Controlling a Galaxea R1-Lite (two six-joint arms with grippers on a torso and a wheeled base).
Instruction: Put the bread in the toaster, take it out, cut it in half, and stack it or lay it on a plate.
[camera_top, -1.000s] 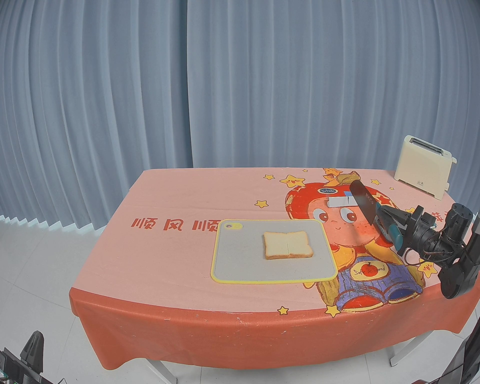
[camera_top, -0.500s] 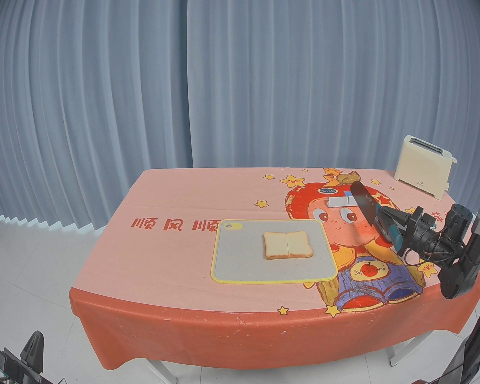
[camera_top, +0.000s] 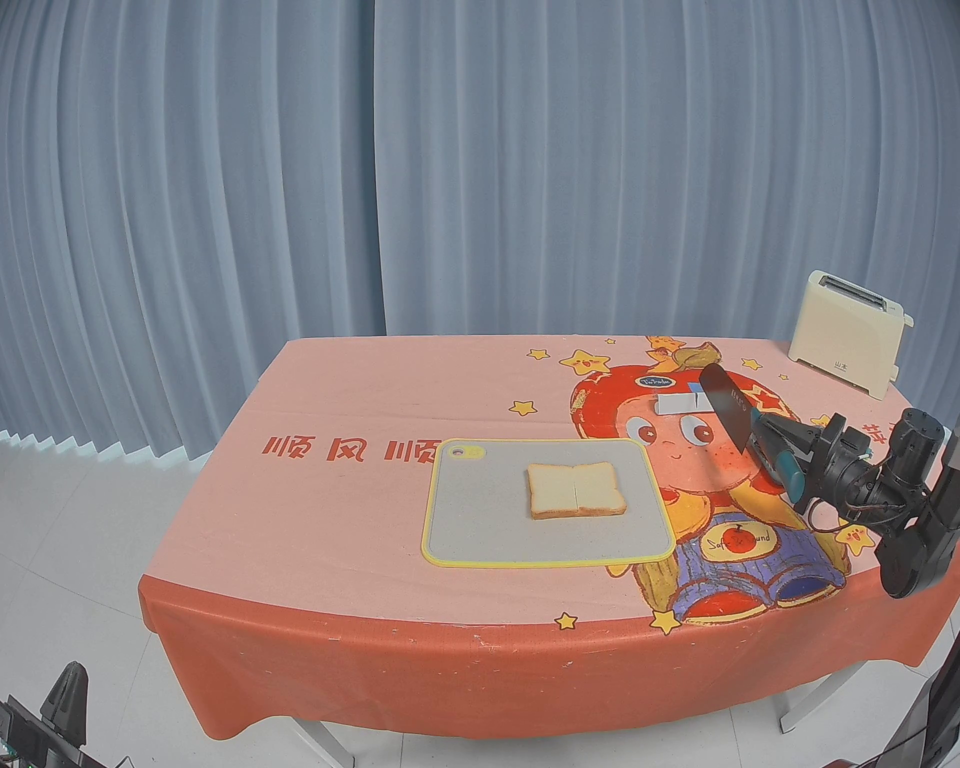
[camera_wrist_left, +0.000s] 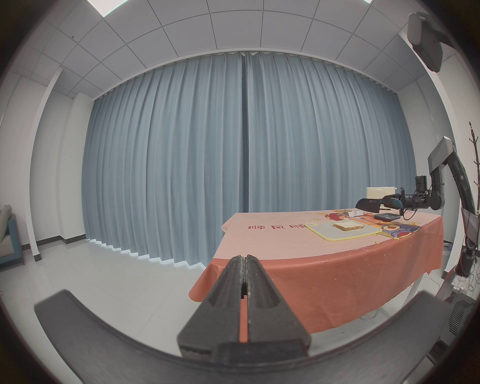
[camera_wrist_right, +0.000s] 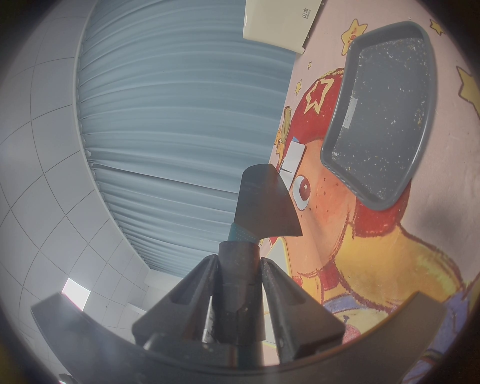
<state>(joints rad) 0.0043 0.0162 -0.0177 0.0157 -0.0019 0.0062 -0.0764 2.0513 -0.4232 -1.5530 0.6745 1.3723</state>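
The pale square slice of bread (camera_top: 576, 489) lay flat on the grey, yellow-rimmed cutting board (camera_top: 470, 520) at the centre of the head view. A thin line down its middle suggested the cut was made, with the two halves touching. The cream toaster (camera_top: 848, 333) stood at the upper right with nothing rising from its slot, so toasting and cutting looked done. What seemed left was setting down the knife and moving the halves to the dark grey speckled tray (camera_wrist_right: 385, 115). The tray lay on the pink cartoon-printed table (camera_top: 340, 400), in the upper right of the right wrist view.

The right gripper (camera_top: 790, 455) hung over the table at the right of the head view. Its jaws pinched the handle of the black-bladed knife (camera_top: 728, 405), the blade raised clear of the cloth and pointing toward the upper left. The left gripper (camera_wrist_left: 243, 280) sat low, off the table's near left corner, its jaws pressed together on nothing.
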